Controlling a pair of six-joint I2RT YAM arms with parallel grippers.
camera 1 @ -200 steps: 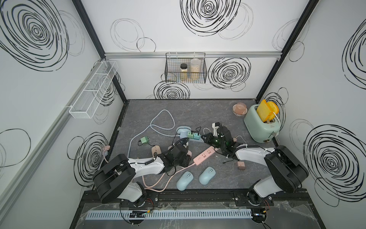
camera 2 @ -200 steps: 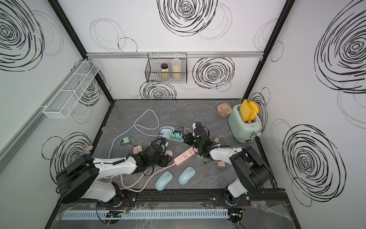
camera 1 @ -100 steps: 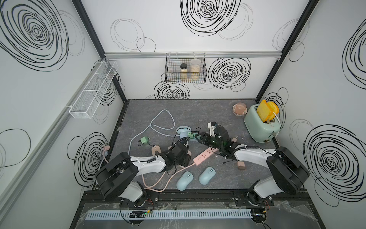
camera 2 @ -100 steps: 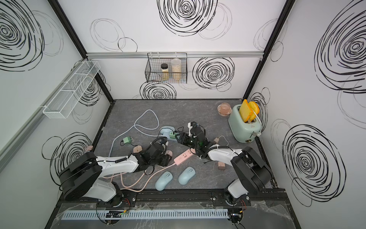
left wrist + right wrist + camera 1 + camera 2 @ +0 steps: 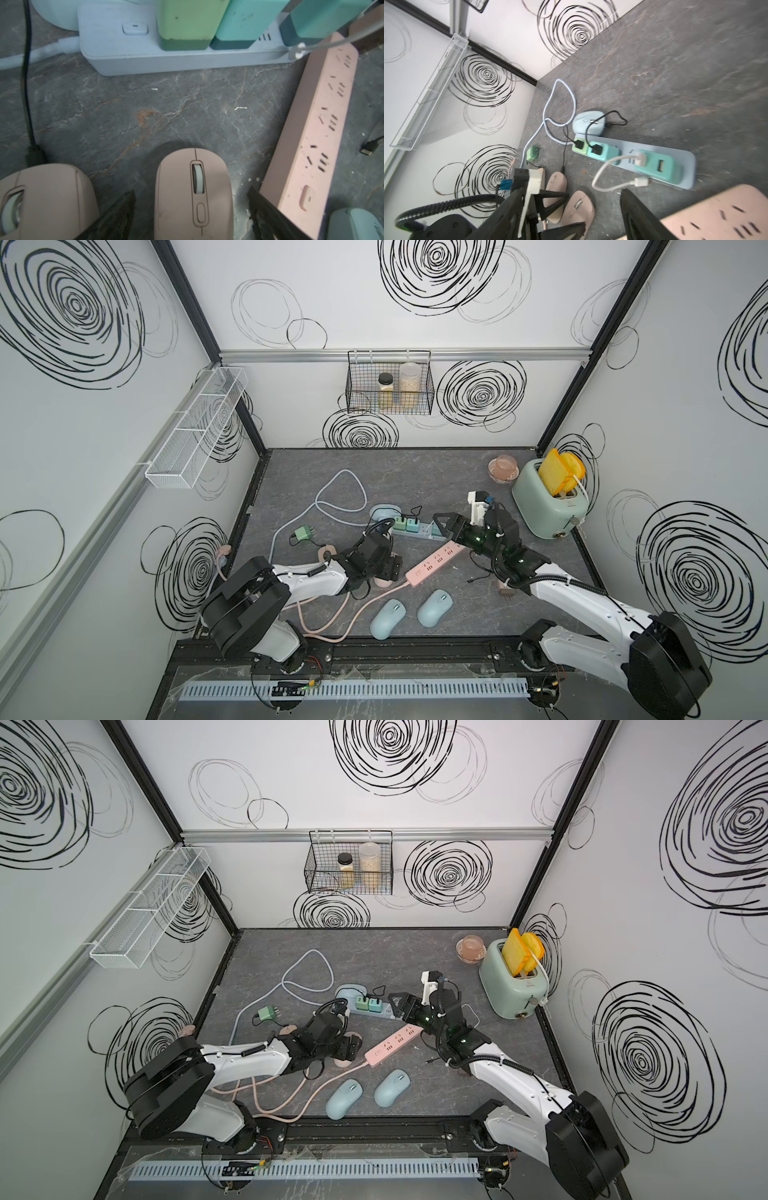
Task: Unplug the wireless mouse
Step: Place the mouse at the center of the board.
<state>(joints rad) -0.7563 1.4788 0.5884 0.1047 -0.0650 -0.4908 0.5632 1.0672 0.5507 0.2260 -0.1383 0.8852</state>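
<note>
In a top view the left end effector [image 5: 394, 568] sits low near the blue power strip [image 5: 415, 531], the right end effector [image 5: 441, 526] over the strip's end; left wrist: jaws spread, straddling the pink mouse [image 5: 193, 193] without contact, no cable at its nose; right wrist: jaws spread and empty, white plug [image 5: 641, 182] loose beside the strip; recommend lifting both straight clear, snagging nothing.

Up high, both top views hang over my base edge at 6 o'clock, staring steeply down toward the back wall at 12, far enough back to catch the whole table [image 5: 415, 472]. My left wrist camera skims low, facing 12 o'clock, close on the blue power strip [image 5: 187, 60]. My right wrist camera sits higher and tilted, facing 10 o'clock toward the white wall rack [image 5: 429, 97]. Both wrist views share that strip and the pink mice [image 5: 571, 207].
</note>
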